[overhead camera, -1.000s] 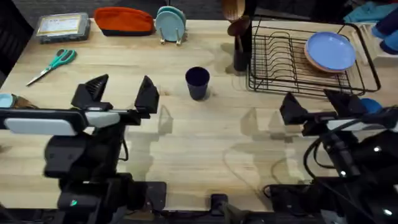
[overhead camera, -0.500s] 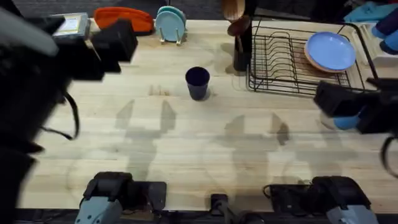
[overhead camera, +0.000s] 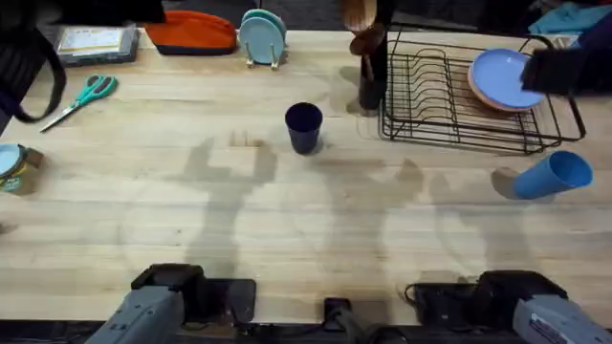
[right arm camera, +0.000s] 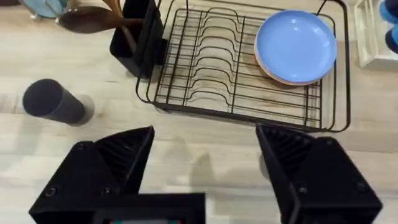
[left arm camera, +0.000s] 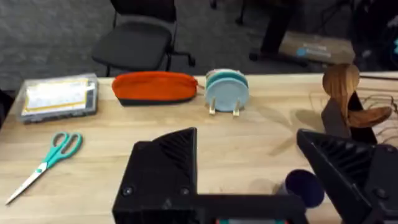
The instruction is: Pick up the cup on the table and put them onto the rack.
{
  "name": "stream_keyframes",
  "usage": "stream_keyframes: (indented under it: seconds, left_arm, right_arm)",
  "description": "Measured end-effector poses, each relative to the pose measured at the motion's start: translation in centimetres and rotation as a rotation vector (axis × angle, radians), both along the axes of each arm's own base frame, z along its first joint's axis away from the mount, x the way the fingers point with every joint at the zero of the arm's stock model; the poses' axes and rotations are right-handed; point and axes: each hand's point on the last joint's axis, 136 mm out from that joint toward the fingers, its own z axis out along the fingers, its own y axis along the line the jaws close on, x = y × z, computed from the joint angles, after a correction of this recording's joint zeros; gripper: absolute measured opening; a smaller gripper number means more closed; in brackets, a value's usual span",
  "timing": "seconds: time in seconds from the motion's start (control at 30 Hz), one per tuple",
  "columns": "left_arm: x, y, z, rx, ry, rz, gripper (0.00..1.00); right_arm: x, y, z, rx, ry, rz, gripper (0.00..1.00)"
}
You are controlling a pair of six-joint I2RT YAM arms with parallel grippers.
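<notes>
Both our end effectors, left [left arm camera: 249,180] and right [right arm camera: 205,177], gape wide, holding nothing. The light blue cup [overhead camera: 553,175] stands upright by the rack [overhead camera: 459,96], nearer our right arm; the navy cup [overhead camera: 303,127] stands upright mid-tabletop [overhead camera: 287,210].

One cup [overhead camera: 303,127] is set mid-bench left of the rack [overhead camera: 449,96], the other cup [overhead camera: 553,176] standing before it.

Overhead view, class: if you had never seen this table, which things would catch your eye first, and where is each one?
The black wire rack at the far right stands out, with a light blue plate leaning in it. A dark navy cup stands upright alone mid-table, and a bright blue cup stands upright on the table just in front of the rack. Along the far edge sits an orange pouch.
</notes>
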Motion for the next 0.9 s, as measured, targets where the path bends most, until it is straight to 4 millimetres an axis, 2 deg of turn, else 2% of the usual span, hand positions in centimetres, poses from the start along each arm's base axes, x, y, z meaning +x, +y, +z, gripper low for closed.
stream_keyframes:
  seconds: [0.3,0.43,0.53,0.7,0.9]
  left_arm:
    - [0.9,-0.1,-0.9,0.005,0.086,-0.008,0.993]
    - [0.9,-0.1,-0.9,0.005,0.087,-0.008,0.993]
    - [0.9,-0.1,-0.9,0.005,0.087,-0.008,0.993]
    - [0.9,-0.1,-0.9,0.005,0.087,-0.008,0.993]
    - [0.9,-0.1,-0.9,0.005,0.087,-0.008,0.993]
  right_arm:
    - [2.0,0.1,0.6,0.006,0.081,0.006,0.994]
    - [2.0,0.5,0.4,0.022,0.094,0.022,0.994]
    - [1.2,0.9,-0.3,0.042,0.136,0.041,0.994]
    - [0.6,-0.8,-0.8,0.002,0.166,-0.035,0.994]
    - [-0.4,-5.2,-1.2,-0.022,0.194,-0.219,0.994]
